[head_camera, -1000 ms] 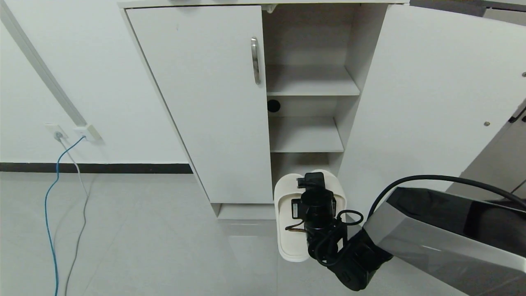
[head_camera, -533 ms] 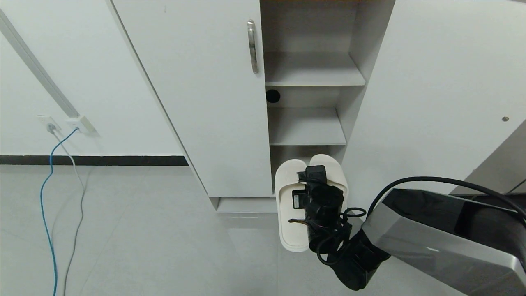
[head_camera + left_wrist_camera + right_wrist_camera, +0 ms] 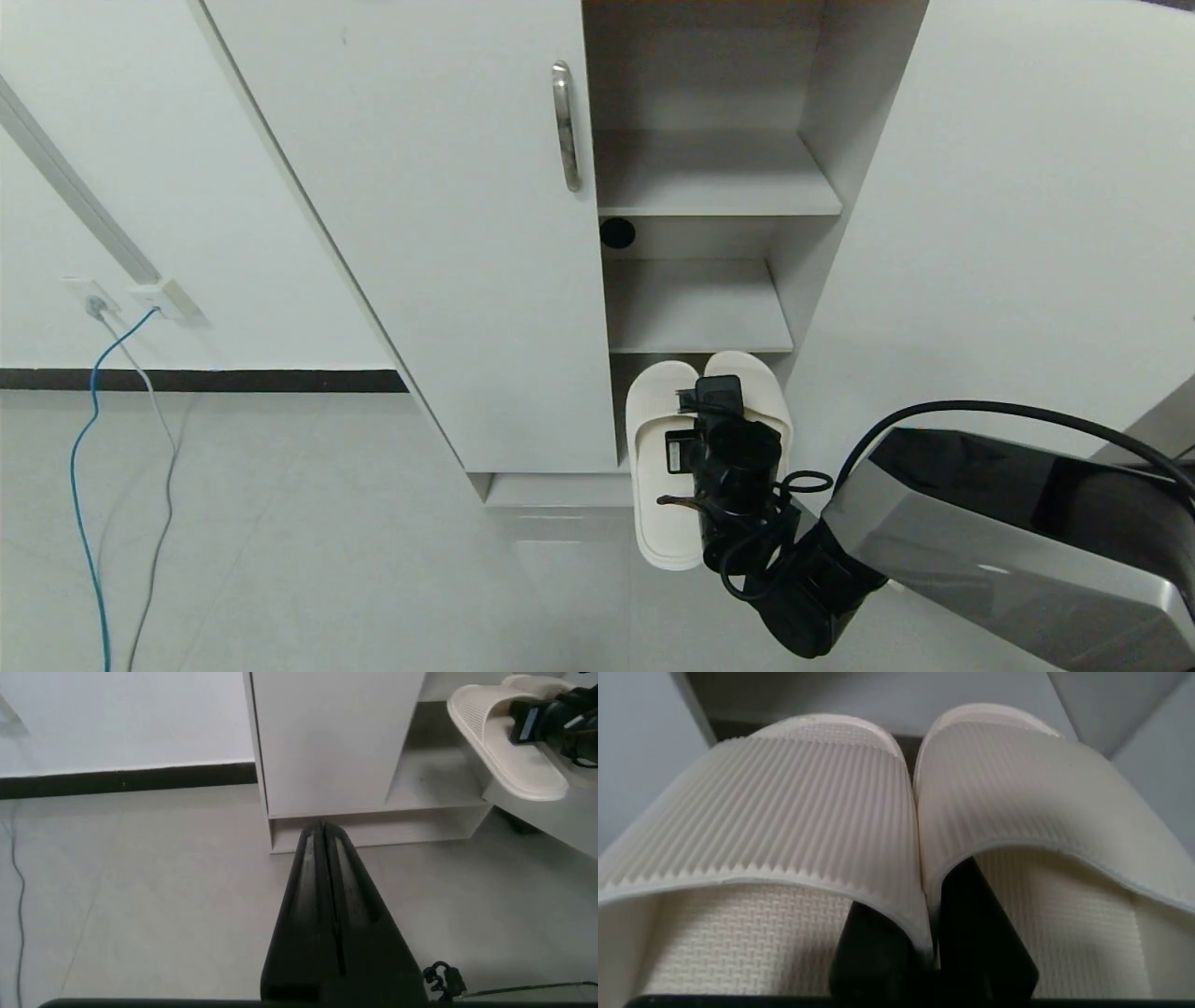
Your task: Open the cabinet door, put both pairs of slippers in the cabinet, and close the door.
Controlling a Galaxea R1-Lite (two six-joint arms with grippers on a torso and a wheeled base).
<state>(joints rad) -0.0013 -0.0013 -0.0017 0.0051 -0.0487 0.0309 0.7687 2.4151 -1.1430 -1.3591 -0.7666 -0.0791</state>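
Right gripper (image 3: pixel 717 397) clenched on cream ribbed foam slippers (image 3: pixel 658 467); keep them level, feed ahead into lowest bay of white cabinet (image 3: pixel 695 308).

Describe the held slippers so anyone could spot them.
Find the white cabinet, right door open. At its lowest opening, a pair of cream foam slippers is pinched in the right gripper's black jaws. Ribbed straps set them apart from the smooth cabinet.
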